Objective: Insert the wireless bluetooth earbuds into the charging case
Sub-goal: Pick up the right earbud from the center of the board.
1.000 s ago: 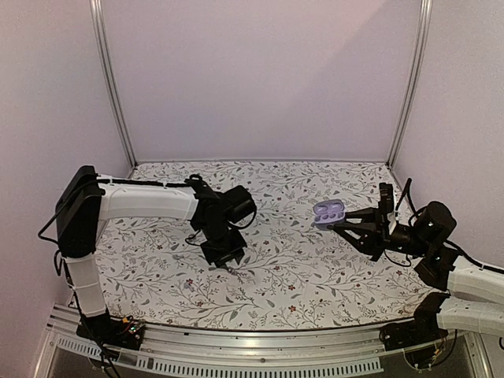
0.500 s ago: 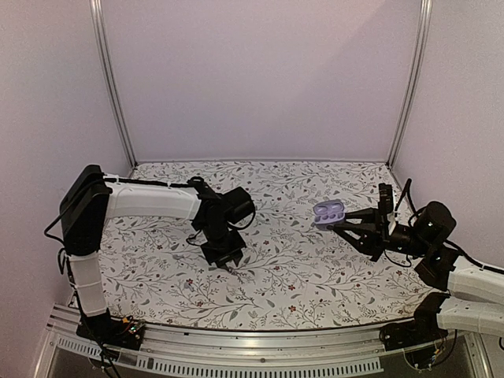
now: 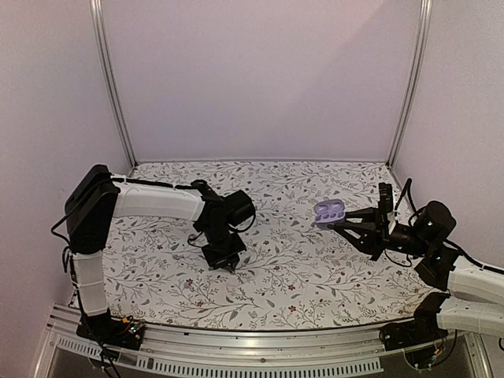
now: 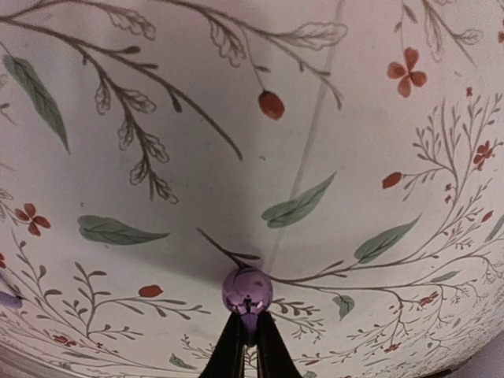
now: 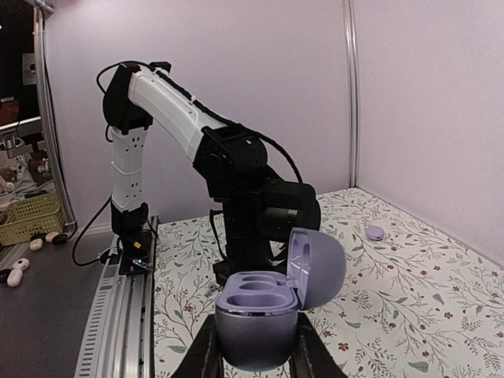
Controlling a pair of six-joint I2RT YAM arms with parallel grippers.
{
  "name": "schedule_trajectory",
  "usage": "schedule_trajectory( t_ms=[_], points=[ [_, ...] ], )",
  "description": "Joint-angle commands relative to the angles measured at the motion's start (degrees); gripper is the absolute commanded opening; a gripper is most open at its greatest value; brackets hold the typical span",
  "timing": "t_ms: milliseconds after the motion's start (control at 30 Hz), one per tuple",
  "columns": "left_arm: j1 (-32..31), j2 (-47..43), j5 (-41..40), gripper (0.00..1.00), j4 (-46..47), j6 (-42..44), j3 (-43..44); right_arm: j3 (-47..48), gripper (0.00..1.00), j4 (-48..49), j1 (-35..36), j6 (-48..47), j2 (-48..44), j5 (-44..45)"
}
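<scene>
My left gripper (image 4: 246, 327) is shut on one small glossy lavender earbud (image 4: 246, 291), held at its fingertips close over the flowered cloth. In the top view the left gripper (image 3: 224, 264) points down at the cloth left of centre and hides that bud. My right gripper (image 5: 253, 346) is shut on the lavender charging case (image 5: 268, 319) and holds it upright in the air, lid open and both sockets empty. The case also shows in the top view (image 3: 330, 211), right of centre. A second earbud (image 5: 375, 232) lies on the cloth beyond the case.
The flowered cloth (image 3: 315, 268) covers the table, with pale walls and metal posts around it. A slotted metal rail (image 3: 236, 362) runs along the near edge. The left arm (image 5: 236, 165) stands behind the case in the right wrist view.
The left arm has shifted a little and its gripper has come lower toward the cloth. The right gripper and the case have hardly moved.
</scene>
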Motion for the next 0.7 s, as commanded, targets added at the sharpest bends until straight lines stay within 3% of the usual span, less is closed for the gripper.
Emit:
schedule_trajectory(
  t_ms=[0,300,500,667],
  points=[
    [0.76,0.01,0.27,0.01,-0.16,0.49,0.39,0.14,0.00,0.69,-0.48,0.53,0.12,0.67],
    [0.61,-2.07,-1.41,0.00,1.09,4.84,-0.10,0.40,0.00,0.56,-0.68,0.96,0.51,0.67],
    [0.24,-8.64,-7.68,0.00,5.55,33.82,3.32,1.98,0.01,-1.55,-0.75,1.71,1.95,-2.23],
    [0.73,-24.14,-6.83,0.00,18.70,58.16,-3.84,5.10,0.02,-5.00,-0.70,1.04,2.68,-6.10]
  ],
)
